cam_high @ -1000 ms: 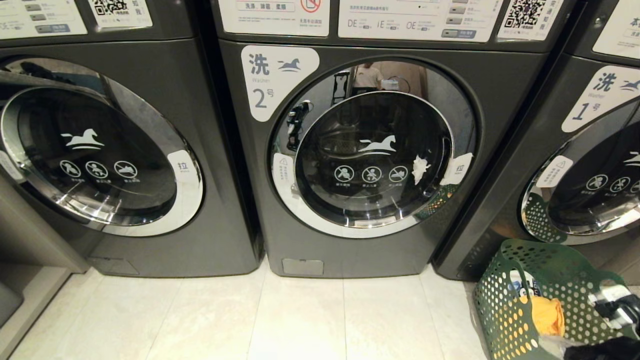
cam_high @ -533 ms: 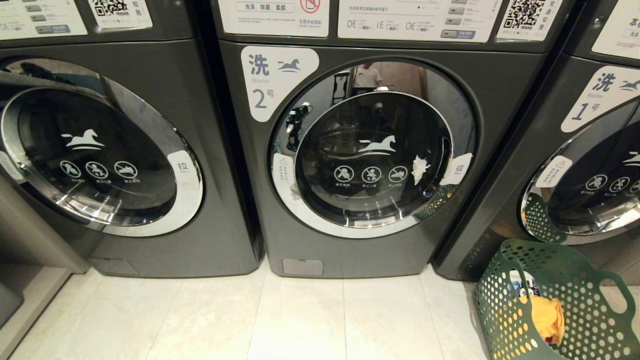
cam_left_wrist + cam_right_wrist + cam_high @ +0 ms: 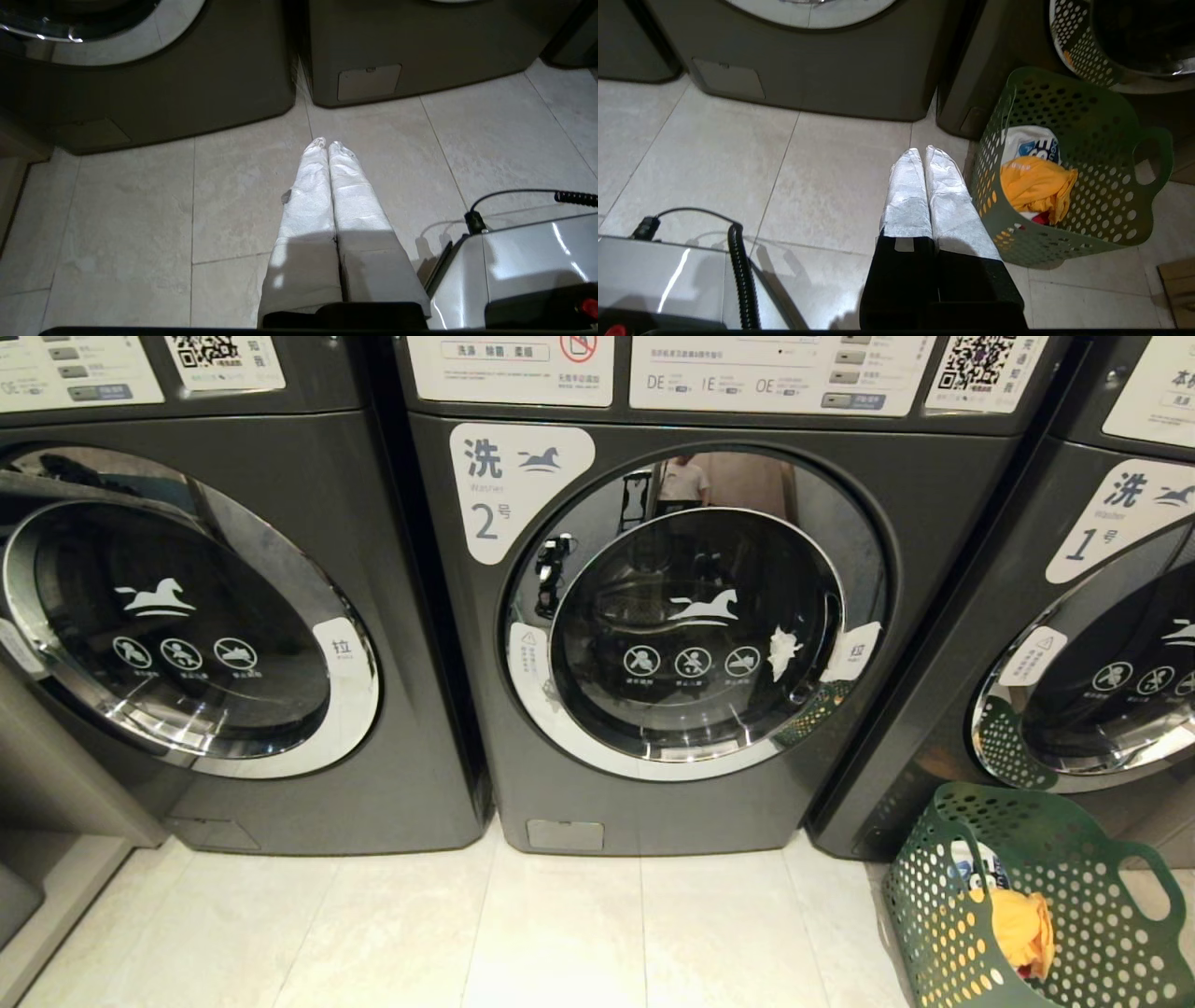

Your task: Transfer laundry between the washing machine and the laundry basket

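Item: washing machine no. 2 (image 3: pixel 653 616), dark grey front-loader, centre of the far row. Its round door (image 3: pixel 695 625) is sitting flush and closed, pull tab at its right edge. A person is showing only as a reflection in the chrome ring.

Item: neighbouring washers to left (image 3: pixel 187 616) and right (image 3: pixel 1102 644), doors likewise closed.

Item: green perforated laundry basket (image 3: pixel 1027 896), standing on the tiled floor (image 3: pixel 560 933) at near right, just beside the corner of the right-hand washer. It is holding an orange garment (image 3: pixel 1036 186) on top of a white printed one (image 3: pixel 1031 142).

Item: left gripper (image 3: pixel 327 145), white-wrapped fingers pressed fully together, holding nothing, hanging over bare tiles near the gap between the left and centre washers.

Item: right gripper (image 3: pixel 924 151), fingers likewise pressed together and empty, hanging over the floor just left of the basket.

Condition note: neither arm is showing in the head view; no laundry is in hand.

Risks, as judged: with the door closed, any loading is being blocked until the pull tab is worked. The lightweight basket is likely to tip or slide if a descending gripper catches its rim. The loosely heaped orange garment may drag the white one out with it.
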Motion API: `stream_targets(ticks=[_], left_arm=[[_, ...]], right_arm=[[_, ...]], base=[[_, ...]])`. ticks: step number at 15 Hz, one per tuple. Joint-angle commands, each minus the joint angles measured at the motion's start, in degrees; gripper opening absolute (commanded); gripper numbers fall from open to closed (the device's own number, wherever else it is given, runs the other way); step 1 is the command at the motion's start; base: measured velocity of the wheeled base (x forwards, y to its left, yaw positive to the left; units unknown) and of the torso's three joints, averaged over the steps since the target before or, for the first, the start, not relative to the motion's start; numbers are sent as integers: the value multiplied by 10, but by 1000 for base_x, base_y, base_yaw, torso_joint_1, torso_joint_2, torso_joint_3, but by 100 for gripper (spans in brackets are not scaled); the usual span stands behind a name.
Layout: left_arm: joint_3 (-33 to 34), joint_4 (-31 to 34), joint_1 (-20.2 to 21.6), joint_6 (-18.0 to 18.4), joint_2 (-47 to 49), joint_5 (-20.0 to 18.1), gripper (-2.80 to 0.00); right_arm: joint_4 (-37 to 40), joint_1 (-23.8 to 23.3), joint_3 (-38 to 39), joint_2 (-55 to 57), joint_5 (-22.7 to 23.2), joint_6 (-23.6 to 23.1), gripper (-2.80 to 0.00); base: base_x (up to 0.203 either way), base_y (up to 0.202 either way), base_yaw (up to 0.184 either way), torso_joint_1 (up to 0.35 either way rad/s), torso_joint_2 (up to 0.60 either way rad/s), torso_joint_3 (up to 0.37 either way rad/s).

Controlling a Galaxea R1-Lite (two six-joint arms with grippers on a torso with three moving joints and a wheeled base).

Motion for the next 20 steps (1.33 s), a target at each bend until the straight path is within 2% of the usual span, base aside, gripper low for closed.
stream_targets(ticks=[1,3,13,20], left_arm=[[1,-2,4,2,-73,0,-280],[15,-40,8,4,-91,5,-280],[18,-42,9,-2,-89,8,-280],[18,-42,9,-12,-90,13,-280]], right_arm=[[-17,1,8,-53,-9,1,-280],[-36,1,17,-52,-12,1,-280],[-36,1,17,-53,-15,20,-280],[-36,1,17,-52,-15,21,-280]], base=[[0,0,0,0,0,0],[0,0,0,0,0,0],[8,0,1,0,0,0],[194,0,2,3,-1,2]])
